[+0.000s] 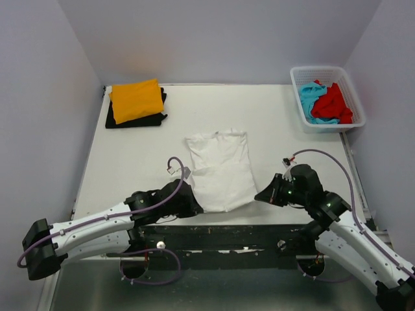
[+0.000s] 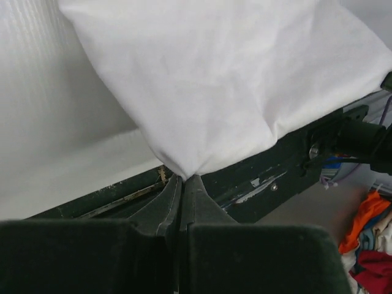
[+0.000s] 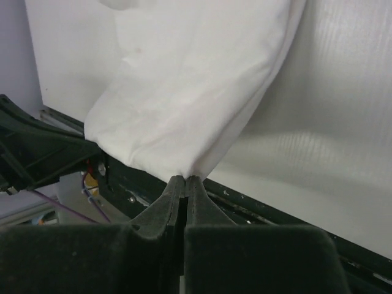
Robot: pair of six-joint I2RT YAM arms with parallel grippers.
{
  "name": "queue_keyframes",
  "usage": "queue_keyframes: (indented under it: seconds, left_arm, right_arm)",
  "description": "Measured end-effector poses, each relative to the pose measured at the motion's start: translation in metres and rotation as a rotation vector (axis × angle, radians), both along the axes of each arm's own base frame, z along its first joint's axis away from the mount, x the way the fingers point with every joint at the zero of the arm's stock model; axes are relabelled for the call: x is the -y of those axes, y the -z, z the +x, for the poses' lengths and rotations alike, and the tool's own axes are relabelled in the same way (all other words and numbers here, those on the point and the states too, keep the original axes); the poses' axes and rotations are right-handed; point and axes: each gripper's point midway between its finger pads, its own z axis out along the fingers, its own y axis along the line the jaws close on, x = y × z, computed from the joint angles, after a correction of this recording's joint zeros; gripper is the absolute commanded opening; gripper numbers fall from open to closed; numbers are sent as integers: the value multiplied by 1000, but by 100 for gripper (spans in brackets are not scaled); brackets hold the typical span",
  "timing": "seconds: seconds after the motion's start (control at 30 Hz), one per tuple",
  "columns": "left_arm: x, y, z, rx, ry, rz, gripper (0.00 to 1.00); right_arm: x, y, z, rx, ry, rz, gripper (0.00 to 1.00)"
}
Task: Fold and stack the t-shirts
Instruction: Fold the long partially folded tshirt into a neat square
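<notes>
From where I stand, the white t-shirt lies in the middle of the bench, narrowed to a long panel whose near end reaches the bench's near edge. The left pincer is pressed together on the near-left corner of the cloth. The right pincer is likewise closed on the near-right corner, and both wrist views show fabric bunched to a point between the fingers.

This looks to me like the start of the crosswise fold. To do it well, I'd say both corners should rise together and travel toward the far end at the same pace. The hem between them should stay lightly taut, since slack there would sag and crease. The near edge ought to land square on the far edge before either grip lets go.

The finished pile waits at the far left, the orange t-shirt on top of the black t-shirt. The red t-shirt and turquoise t-shirt sit in the basket at the far right.
</notes>
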Motion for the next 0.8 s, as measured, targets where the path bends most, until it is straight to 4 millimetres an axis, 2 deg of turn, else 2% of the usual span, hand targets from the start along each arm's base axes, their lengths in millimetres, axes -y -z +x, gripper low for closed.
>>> queue_keyframes:
  seconds: [0.1,0.23,0.33,0.43,0.6,0.8]
  left_arm:
    - [-3,-20,6,50,-26,-16,0]
    - [-4,-51,24,140,-67,-28,0]
    - [-6,-84,53,225,-128,-39,0]
    - [-15,-107,87,290,-198,-34,0]
    - [-26,-111,135,314,-263,39,0]
    - [-33,-113,185,311,-290,107,0]
  right_arm:
    - [-1,-24,7,47,6,8,1]
    - [2,-65,37,156,95,-3,1]
    - [5,-87,64,233,179,-17,1]
    - [3,-97,93,267,243,-50,1]
    - [-11,-95,147,280,305,-137,1]
    - [-15,-99,207,315,380,-227,1]
